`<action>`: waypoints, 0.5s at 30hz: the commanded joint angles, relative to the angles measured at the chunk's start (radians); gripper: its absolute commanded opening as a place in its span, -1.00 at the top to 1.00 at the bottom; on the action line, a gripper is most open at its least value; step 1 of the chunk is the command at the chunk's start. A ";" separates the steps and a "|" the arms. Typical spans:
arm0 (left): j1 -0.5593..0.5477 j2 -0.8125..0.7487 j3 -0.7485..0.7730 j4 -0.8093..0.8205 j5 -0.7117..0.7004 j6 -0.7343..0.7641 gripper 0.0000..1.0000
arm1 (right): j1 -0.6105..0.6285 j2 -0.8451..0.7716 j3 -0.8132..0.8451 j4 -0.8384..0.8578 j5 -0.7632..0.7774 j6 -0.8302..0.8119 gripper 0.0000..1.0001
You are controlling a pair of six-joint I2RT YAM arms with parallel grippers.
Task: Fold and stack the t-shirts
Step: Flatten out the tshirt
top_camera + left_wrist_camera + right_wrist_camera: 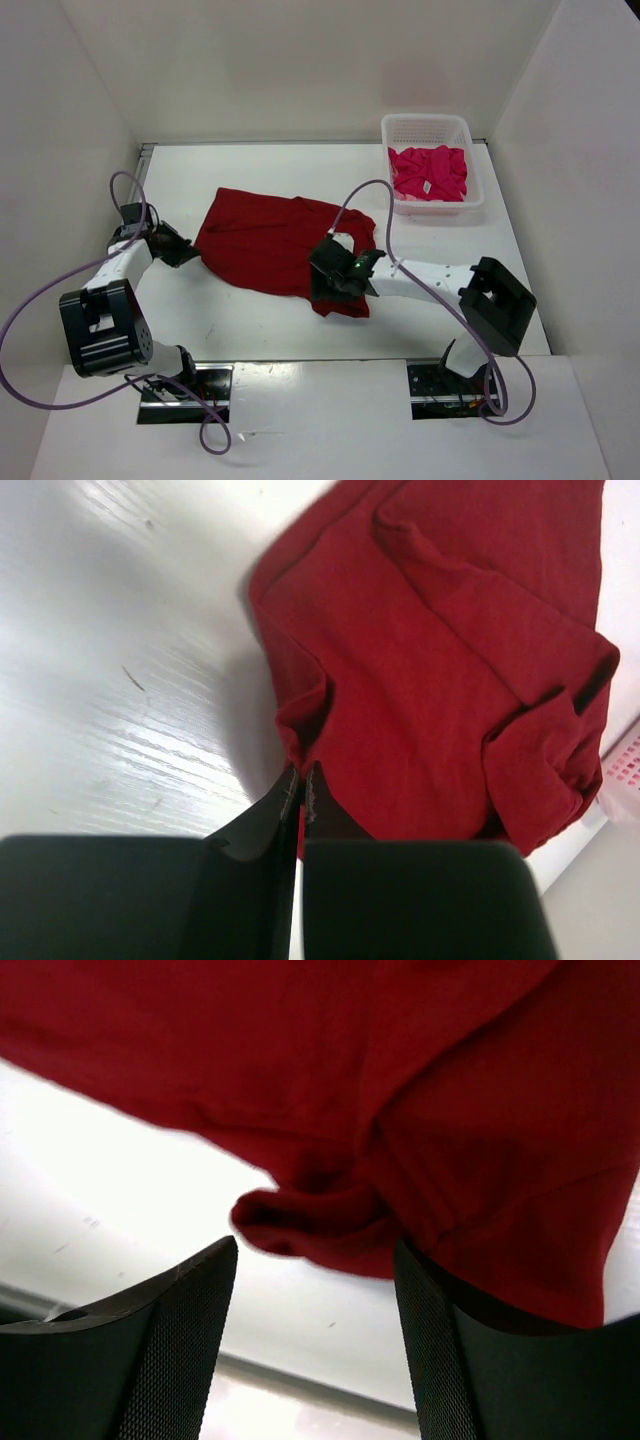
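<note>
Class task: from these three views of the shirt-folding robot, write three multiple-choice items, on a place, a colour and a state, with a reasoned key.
1. The magenta shirt lies: A on the floor; B in the white basket; C on the back wall.
2. The spread-out shirt is: A dark red; B blue; C white.
3. The left gripper is: A wide open; B shut on the spread-out shirt's edge; C out of view.
Key: 1 B, the top view shows it inside the basket; 2 A, it is red in all three views; 3 B, the left wrist view shows it pinching a cloth fold.
</note>
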 commanded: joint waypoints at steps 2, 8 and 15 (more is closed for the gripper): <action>-0.028 -0.008 0.030 0.019 0.041 0.011 1.00 | 0.008 0.093 0.072 0.031 0.057 -0.033 -0.39; -0.062 0.001 0.050 0.028 0.041 0.011 1.00 | 0.008 0.136 0.117 0.002 0.080 -0.033 0.40; -0.062 0.028 0.116 0.028 0.041 0.011 1.00 | 0.083 -0.013 0.040 -0.084 -0.082 -0.002 0.96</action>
